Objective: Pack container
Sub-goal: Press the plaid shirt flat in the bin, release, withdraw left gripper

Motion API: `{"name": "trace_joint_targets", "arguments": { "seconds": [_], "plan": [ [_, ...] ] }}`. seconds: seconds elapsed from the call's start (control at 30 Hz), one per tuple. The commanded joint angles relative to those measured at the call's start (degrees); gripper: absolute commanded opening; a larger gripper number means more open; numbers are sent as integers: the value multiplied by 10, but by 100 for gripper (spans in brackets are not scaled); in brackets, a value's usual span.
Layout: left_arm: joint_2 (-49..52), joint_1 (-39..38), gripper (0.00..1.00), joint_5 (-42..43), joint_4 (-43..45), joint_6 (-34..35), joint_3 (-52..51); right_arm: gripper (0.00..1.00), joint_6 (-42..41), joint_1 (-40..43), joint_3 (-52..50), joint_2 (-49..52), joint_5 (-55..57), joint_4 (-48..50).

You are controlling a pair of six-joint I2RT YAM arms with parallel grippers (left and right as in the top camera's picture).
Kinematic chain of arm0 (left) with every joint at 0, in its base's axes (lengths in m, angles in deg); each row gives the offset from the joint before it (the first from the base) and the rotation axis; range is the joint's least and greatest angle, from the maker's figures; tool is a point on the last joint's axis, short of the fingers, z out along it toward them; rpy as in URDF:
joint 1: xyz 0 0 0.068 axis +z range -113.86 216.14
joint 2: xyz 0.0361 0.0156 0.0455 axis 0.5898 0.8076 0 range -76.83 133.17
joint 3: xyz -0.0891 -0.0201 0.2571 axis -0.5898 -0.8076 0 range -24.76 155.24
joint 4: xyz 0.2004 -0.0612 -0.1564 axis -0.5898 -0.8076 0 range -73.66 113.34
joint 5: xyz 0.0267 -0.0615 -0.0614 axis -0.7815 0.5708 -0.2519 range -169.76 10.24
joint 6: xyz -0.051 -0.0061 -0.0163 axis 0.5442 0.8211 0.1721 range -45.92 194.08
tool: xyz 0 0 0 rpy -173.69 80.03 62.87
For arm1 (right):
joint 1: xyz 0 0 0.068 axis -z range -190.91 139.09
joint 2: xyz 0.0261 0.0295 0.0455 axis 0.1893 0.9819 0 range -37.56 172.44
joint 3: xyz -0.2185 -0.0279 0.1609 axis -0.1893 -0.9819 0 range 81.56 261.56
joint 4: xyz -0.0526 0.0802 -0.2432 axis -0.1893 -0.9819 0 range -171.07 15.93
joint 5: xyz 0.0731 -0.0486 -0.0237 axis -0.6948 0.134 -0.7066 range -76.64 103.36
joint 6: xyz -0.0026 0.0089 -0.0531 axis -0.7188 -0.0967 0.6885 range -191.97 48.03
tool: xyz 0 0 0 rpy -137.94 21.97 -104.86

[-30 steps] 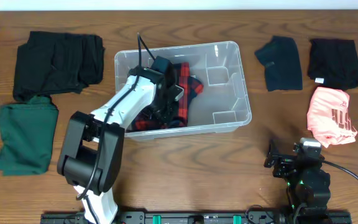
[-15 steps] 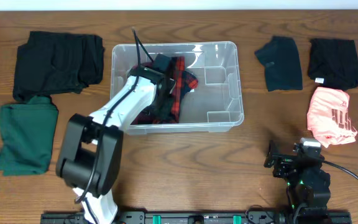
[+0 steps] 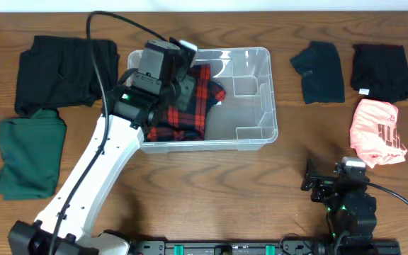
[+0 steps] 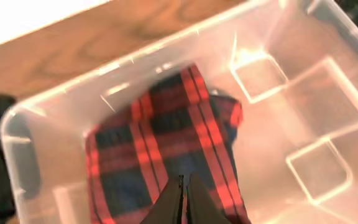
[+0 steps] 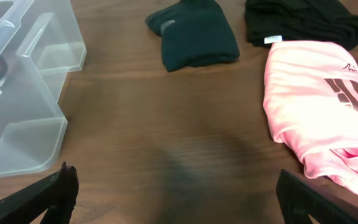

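The clear container (image 3: 250,106) sits on the table (image 3: 204,184) toward the far side, a red plaid garment (image 3: 193,103) in its left half. The left end effector (image 4: 184,198) hovers over the plaid, pinched shut on nothing. The right end effector (image 5: 179,193) gapes wide and empty, near right. The bin looks light, stiff and slick, best gripped by its rim.

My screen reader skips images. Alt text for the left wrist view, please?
A red and dark plaid garment lies in the clear plastic container. The left end effector, shut, points down at the cloth; wood table shows beyond the rim.
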Motion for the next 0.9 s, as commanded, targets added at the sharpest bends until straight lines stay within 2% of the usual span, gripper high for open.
{"name": "trace_joint_targets", "arguments": {
  "seconds": [0.0,0.27,0.53,0.73,0.87],
  "plan": [
    [55,5,6,-35,-1,-14,-2,99,-8,-4,-1,0,2,-1],
    [158,26,6,-35,44,-14,-2,99,-8,-4,-1,0,2,-1],
    [212,33,6,-28,73,-13,-2,99,-8,-4,-1,0,2,-1],
    [218,33,5,-13,72,-11,-1,99,-8,-4,-1,0,2,-1],
    [170,33,6,-13,61,-12,9,99,-8,-4,-1,0,2,-1]
  ]
}}
